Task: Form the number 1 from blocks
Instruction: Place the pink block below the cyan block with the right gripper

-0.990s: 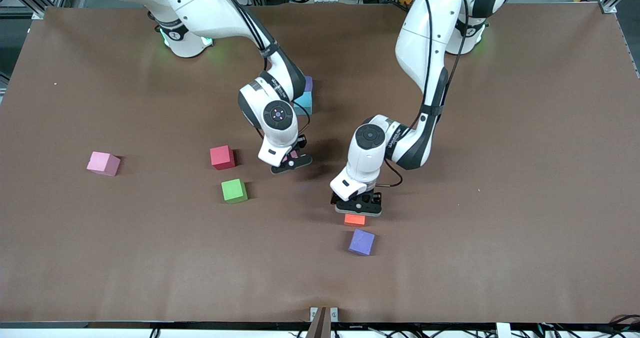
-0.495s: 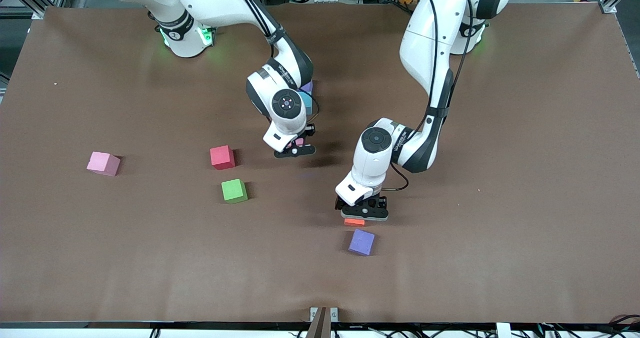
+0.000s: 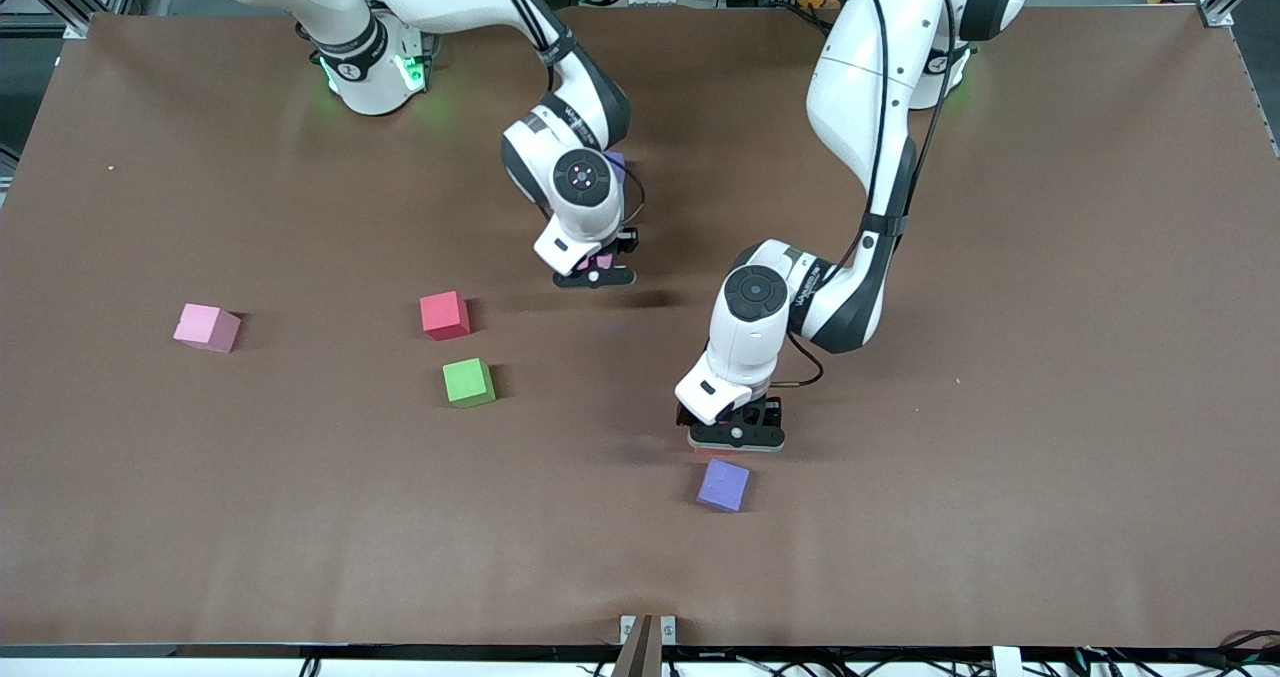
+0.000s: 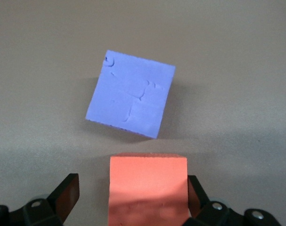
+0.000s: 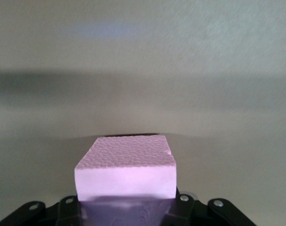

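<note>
- Our right gripper (image 3: 596, 269) has carried its small pink foam cube (image 5: 126, 170), pinched tight, back toward the purple foam cube (image 3: 616, 165) of the started column.
- Left gripper (image 3: 733, 441) is over the orange foam cube (image 4: 148, 188), fingers spread, one touching; second purple cube (image 3: 723, 484) sits just beside.
- Pink placement looks imminent; orange grab next.

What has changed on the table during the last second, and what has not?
The right hand, shut on a pink block, moved away from the front camera, toward the light blue and purple blocks. The left hand shifted a little over the orange block, one finger not touching. The red, green, other pink and near purple block stayed.
</note>
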`<state>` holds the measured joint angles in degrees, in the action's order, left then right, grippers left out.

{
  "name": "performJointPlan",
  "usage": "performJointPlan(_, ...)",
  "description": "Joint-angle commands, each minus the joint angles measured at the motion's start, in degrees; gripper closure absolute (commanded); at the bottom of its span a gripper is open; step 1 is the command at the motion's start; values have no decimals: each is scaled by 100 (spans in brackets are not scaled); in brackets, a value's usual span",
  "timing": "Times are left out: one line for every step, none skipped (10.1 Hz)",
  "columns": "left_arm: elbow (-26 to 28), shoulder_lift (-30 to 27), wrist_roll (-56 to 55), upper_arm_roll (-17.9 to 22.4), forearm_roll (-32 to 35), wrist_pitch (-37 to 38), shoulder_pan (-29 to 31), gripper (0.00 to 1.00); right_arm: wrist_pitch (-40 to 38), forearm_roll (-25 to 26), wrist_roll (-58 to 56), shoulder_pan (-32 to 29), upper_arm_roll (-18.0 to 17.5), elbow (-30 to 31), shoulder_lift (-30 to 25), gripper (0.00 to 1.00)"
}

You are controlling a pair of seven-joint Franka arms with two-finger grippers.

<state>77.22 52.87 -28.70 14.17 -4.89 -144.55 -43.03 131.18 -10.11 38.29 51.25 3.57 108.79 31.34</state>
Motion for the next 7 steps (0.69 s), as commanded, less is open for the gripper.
performJointPlan(-461,188,-21,-64,-161,451,93,0,153,-123,187,175,30,353,-224,100)
performJointPlan(-506,224,-30,-64,-170,489,119,0,276,-123,188,201,30,441,-233,100)
performJointPlan(-524,259,-30,-99,-274,489,128,0,338,-123,188,202,30,468,-224,100)
performJointPlan(-533,259,-30,-99,-519,515,172,0,338,-123,301,202,30,459,-207,100)
performJointPlan(-541,259,-30,-116,-574,541,207,0,330,-123,354,254,30,468,-207,100)
performJointPlan(-576,268,-30,-117,-583,542,208,0,330,-123,355,263,30,468,-198,100)
performJointPlan(-585,277,-30,-117,-583,542,208,0,321,-123,355,272,30,468,-181,95)
